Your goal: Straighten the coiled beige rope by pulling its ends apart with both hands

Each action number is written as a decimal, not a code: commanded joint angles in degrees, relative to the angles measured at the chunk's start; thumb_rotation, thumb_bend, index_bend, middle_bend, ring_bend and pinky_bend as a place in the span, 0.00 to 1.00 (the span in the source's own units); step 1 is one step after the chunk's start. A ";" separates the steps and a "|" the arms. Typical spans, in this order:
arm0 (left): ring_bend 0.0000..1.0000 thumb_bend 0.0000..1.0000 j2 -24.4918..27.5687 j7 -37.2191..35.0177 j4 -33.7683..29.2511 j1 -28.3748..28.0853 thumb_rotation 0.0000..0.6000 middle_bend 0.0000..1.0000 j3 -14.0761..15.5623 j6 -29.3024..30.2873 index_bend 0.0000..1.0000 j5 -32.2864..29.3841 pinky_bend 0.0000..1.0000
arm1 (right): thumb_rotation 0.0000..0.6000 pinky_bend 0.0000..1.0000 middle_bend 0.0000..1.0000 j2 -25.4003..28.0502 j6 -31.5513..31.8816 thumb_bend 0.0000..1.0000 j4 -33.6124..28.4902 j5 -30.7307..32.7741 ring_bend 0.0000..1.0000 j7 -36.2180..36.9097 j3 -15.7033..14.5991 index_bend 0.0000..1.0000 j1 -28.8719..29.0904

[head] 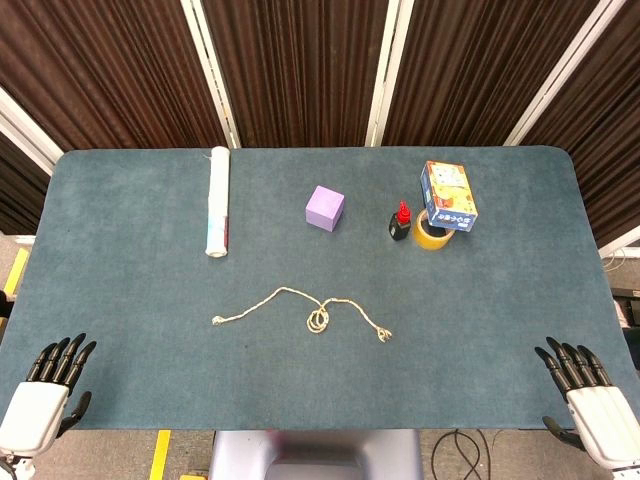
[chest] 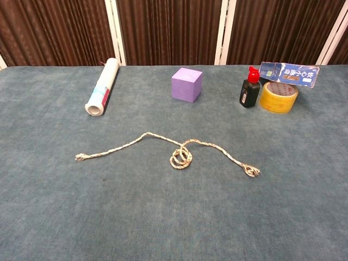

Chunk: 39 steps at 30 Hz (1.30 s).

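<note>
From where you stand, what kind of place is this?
Probably a robot test bench, not a home: a table covered in blue-grey felt, brown curtains behind it, and unrelated props laid out, such as a rope, a purple cube and tape.

Left hand [head: 45, 395] and right hand [head: 590, 395] cut off by bottom edge in head view, wrists and arms out of frame; neither shows in chest view. Blue box [chest: 289, 74] print too small to read.
</note>
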 commanded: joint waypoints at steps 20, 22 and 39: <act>0.00 0.43 -4.84 7.28 -7.38 -10.75 1.00 0.00 -1.74 -16.62 0.04 -0.12 0.10 | 1.00 0.00 0.00 -0.11 -5.20 0.28 -1.36 3.10 0.00 -1.53 0.32 0.00 1.96; 0.00 0.43 -7.08 8.28 -6.53 -12.32 1.00 0.00 -2.63 -18.72 0.08 -0.91 0.10 | 1.00 0.00 0.00 -0.47 -6.46 0.28 -1.68 4.17 0.00 -3.38 0.99 0.00 2.69; 0.00 0.43 -16.78 10.76 -2.39 -20.64 1.00 0.00 -8.70 -28.22 0.37 -9.67 0.10 | 1.00 0.00 0.00 -2.28 -14.38 0.28 -6.92 10.52 0.00 -10.87 5.04 0.00 8.60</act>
